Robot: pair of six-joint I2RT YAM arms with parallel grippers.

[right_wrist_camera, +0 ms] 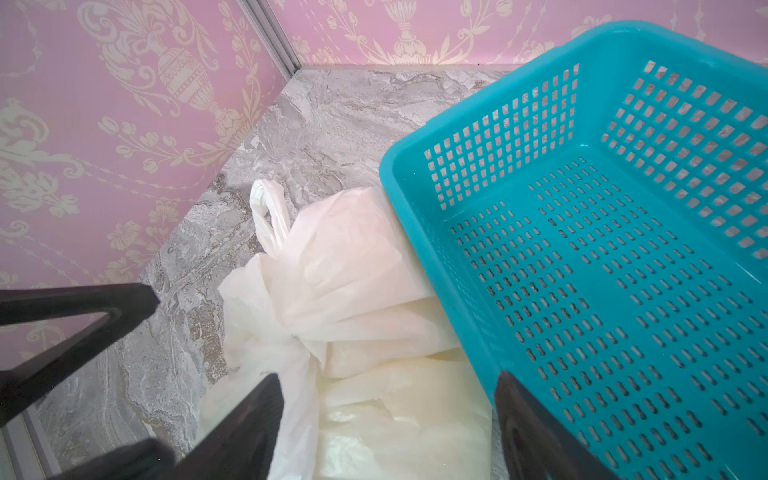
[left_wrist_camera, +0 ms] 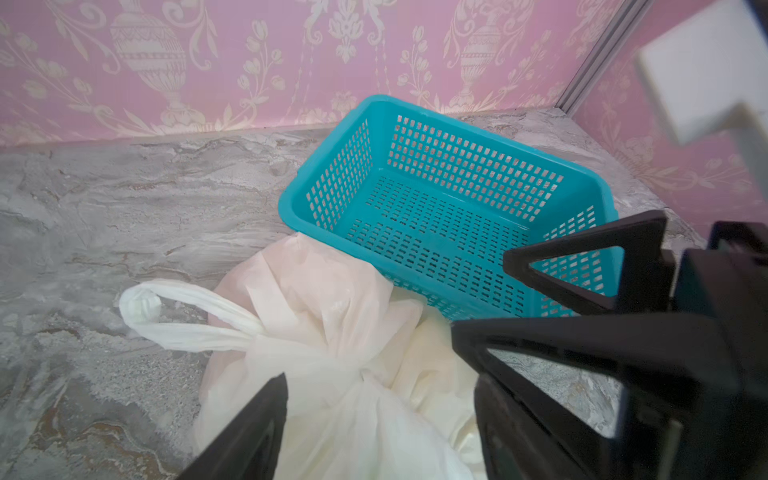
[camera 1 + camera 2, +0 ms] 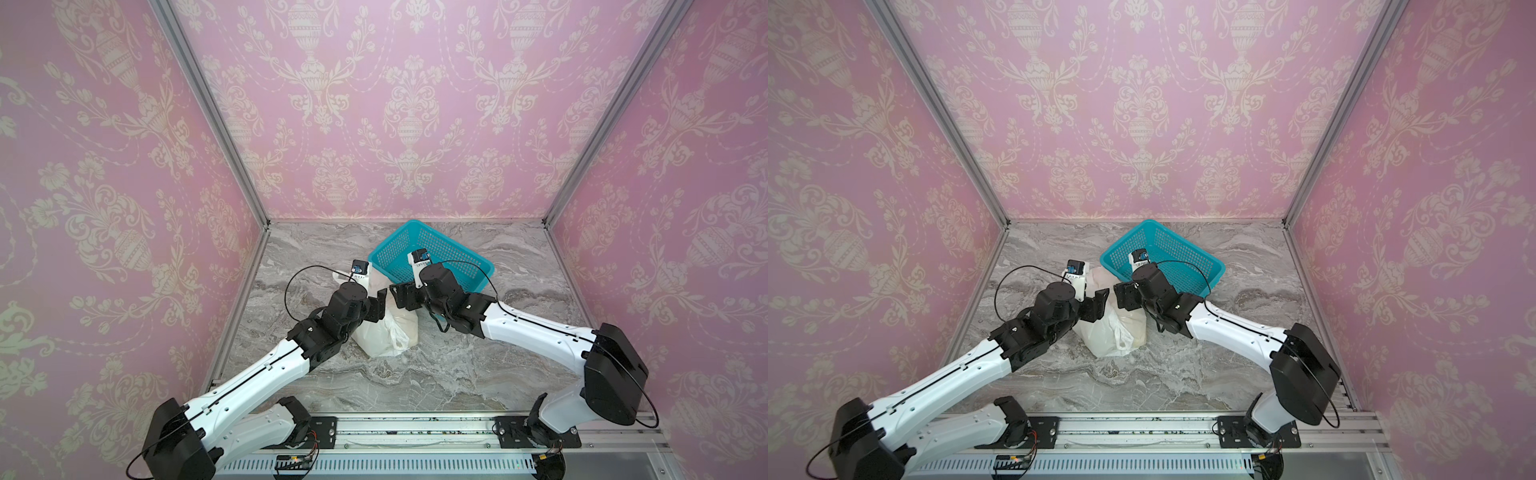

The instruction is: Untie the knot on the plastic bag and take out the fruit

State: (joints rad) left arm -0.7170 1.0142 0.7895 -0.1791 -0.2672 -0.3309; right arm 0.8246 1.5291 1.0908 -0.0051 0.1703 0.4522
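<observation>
White knot (image 2: 362, 370): wrist views only; left claw (image 2: 369, 355), right claw (image 1: 388, 376) apart astride plastic bag (image 2: 328, 286).

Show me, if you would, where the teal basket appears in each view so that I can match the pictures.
In a top view: teal basket at the picture's middle, slightly right.
In a top view: teal basket at the middle.
Left wrist view: basket fills the centre and right.
Right wrist view: basket fills the right half.
Shared landmark: the plastic bag, lying against the basket's corner in every view.
</observation>
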